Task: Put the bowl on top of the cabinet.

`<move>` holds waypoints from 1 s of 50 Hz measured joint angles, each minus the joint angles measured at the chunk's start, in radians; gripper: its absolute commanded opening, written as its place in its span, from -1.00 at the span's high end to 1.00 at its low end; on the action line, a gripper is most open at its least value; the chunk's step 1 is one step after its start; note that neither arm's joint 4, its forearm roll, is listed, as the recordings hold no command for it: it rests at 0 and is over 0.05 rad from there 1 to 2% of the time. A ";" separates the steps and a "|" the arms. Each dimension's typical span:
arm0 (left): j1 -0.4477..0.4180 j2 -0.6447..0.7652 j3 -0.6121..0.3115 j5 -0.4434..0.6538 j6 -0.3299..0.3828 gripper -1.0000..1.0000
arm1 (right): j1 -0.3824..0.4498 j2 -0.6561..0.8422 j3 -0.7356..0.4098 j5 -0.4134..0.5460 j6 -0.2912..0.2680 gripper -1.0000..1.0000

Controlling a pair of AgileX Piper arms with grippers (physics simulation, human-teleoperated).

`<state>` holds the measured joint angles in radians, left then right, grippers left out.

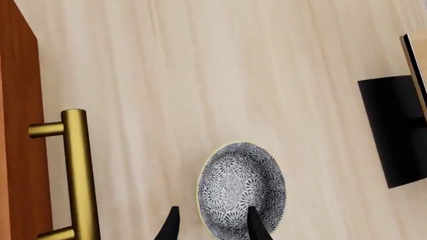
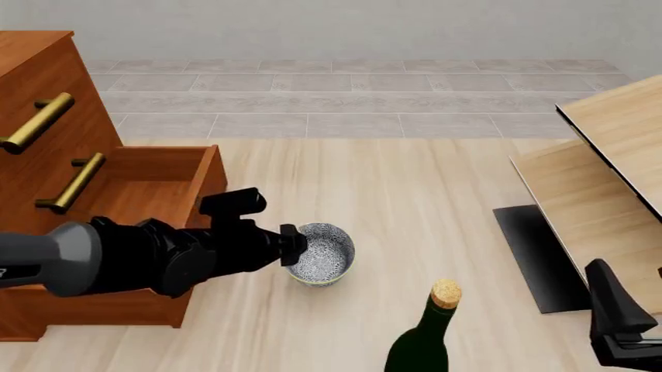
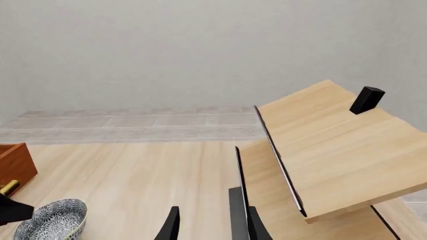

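The bowl (image 2: pixel 322 254), white with a dense dark blue pattern, stands upright on the table in front of the cabinet (image 2: pixel 42 85). My left gripper (image 2: pixel 296 243) reaches it from the left and is open. In the left wrist view its fingers (image 1: pixel 255 223) straddle the rim of the bowl (image 1: pixel 241 185), one over the inside and one outside, beside a brass handle (image 1: pixel 77 170) of the cabinet (image 1: pixel 17 130). My right gripper (image 3: pixel 212 222) is open and holds nothing, low at the near right (image 2: pixel 618 314). The right wrist view also shows the bowl (image 3: pixel 55 218).
The cabinet's lower drawer (image 2: pixel 155 182) stands pulled out just left of the bowl. A dark green corked bottle (image 2: pixel 429 337) stands near the front edge. Pale slanted wood panels (image 2: pixel 605 170) on a black base (image 2: pixel 538 256) fill the right side.
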<state>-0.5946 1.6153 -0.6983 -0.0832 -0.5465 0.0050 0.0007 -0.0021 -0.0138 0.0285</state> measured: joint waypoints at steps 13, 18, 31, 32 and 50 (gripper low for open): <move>0.001 0.015 0.001 -0.015 -0.004 -1.00 | -0.001 0.000 0.000 0.000 0.001 -1.00; 0.000 0.021 0.001 -0.020 -0.006 -1.00 | -0.001 0.000 -0.002 0.001 0.001 -1.00; -0.002 0.033 -0.002 -0.030 -0.011 -1.00 | -0.002 0.000 -0.001 0.000 0.001 -1.00; -0.002 0.034 -0.002 -0.032 -0.011 -1.00 | -0.002 0.000 -0.001 0.000 0.002 -1.00; -0.002 0.060 -0.005 -0.048 -0.013 -1.00 | -0.003 0.000 0.000 -0.002 0.003 -1.00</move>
<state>-0.5961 1.6751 -0.7030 -0.1311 -0.5598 0.0018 0.0006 -0.0022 -0.0158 0.0318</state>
